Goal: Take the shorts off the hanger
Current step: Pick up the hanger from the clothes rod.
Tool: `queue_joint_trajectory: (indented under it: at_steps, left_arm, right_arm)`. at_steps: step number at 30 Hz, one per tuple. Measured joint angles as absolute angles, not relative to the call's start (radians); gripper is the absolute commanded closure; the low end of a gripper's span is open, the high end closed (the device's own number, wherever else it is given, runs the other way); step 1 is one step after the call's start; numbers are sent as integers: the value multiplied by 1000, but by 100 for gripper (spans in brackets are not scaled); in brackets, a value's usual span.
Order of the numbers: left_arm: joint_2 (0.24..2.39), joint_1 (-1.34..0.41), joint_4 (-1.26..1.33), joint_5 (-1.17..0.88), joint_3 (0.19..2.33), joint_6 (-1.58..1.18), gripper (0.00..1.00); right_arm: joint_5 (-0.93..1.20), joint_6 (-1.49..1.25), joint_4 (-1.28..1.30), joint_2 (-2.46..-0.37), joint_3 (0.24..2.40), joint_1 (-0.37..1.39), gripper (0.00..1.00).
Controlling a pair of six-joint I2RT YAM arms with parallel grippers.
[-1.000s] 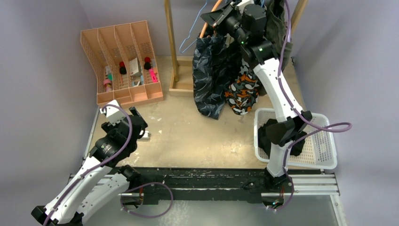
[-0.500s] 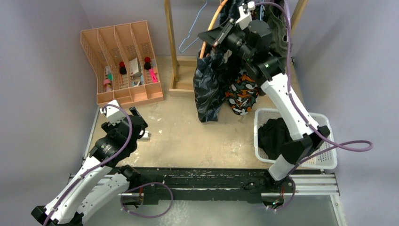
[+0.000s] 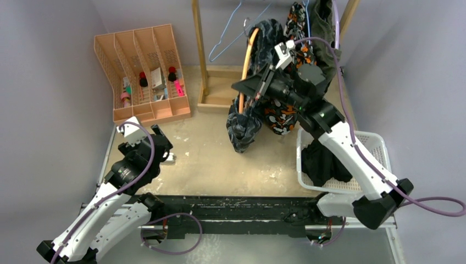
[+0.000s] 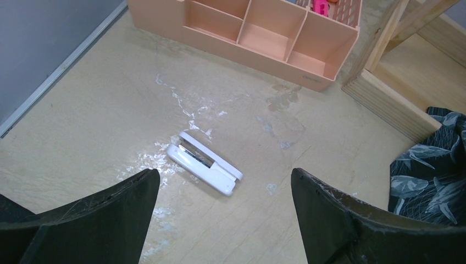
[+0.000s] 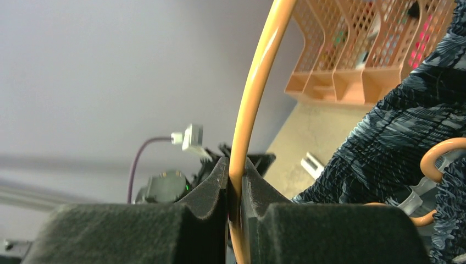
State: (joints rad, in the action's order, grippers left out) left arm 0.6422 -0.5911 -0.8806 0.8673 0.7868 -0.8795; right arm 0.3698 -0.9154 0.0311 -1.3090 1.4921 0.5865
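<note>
My right gripper [image 3: 243, 88] [image 5: 235, 165] is shut on the orange hanger [image 3: 246, 66] [image 5: 258, 71], its pads pinching the thick bar. The dark blue-grey patterned shorts [image 3: 244, 124] [image 5: 384, 132] hang from this hanger. Beside them hang the orange-white-black camouflage shorts [image 3: 280, 116], with the olive green shorts [image 3: 325, 38] behind at the rack's right. The black shorts [image 3: 321, 162] lie in the white basket [image 3: 379, 165]. My left gripper [image 3: 165, 144] [image 4: 224, 175] stands open low over the table at the left, nothing between its fingers.
A white stapler [image 4: 206, 165] [image 3: 169, 158] lies on the table just ahead of the left gripper. A peach desk organiser [image 3: 143, 71] stands at the back left. An empty blue hanger hangs beside the wooden rack post [image 3: 200, 49].
My right arm has drawn the orange hanger and patterned shorts down and forward, away from the rack's top. The left arm has not moved.
</note>
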Motion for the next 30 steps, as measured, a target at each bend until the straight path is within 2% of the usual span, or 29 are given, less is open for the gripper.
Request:
queue_joint_trajectory:
  at_steps: [12,21,30]
  left_arm:
    - [671,-591,-885,868,787,-883,9]
    - [671,-590,-888,866,787,-897,8]
    - [637,-589,-827,737,787,-832,9]
  right_arm:
    - [447,-801,71,-1169,1189,722,100]
    - [458,-854,-68,-996,779,803,100]
    - [428,-883,-170,-1088,728,884,100]
